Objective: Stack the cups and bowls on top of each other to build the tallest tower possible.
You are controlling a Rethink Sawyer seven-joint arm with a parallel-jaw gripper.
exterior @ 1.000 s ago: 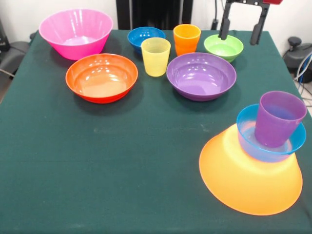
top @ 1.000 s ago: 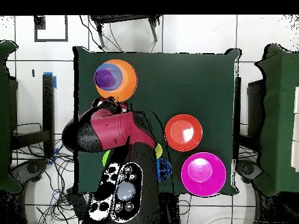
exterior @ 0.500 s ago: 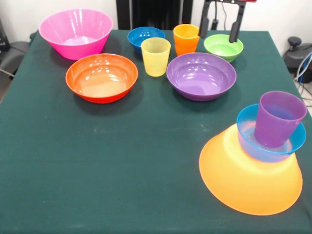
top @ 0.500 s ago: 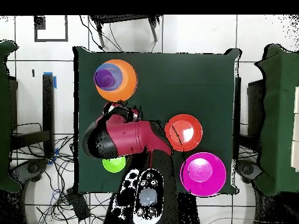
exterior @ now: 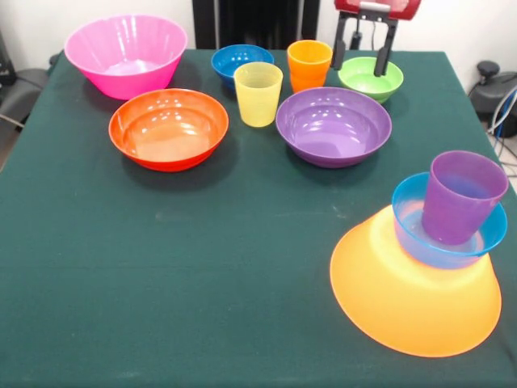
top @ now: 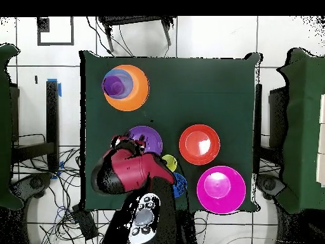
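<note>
Nearest the front camera: tower (exterior: pixel 436 259) on the counter (exterior: pixel 202 275), a yellow-orange bowl (exterior: pixel 404 307) upside down as base, a light blue bowl (exterior: pixel 420 234) upright on it, a purple cup (exterior: pixel 460 198) standing mouth-up inside. Long axis vertical, though the cup leans a little.

Mid-counter: orange-red bowl (exterior: pixel 168 128) and purple bowl (exterior: pixel 334 125), both upright and loose. Behind them a yellow cup (exterior: pixel 258 94), orange cup (exterior: pixel 309 65), dark blue bowl (exterior: pixel 241 62), pink bowl (exterior: pixel 125 55), all mouth-up.

Also at the back: green bowl (exterior: pixel 371 78), with the gripper (exterior: pixel 362 55) over it, prongs apart and empty, well above rim height.

Likely step: taking the green bowl. Best to descend straight, pinch one wall at the rim, keep clear of the orange cup just beside, lift level.
</note>
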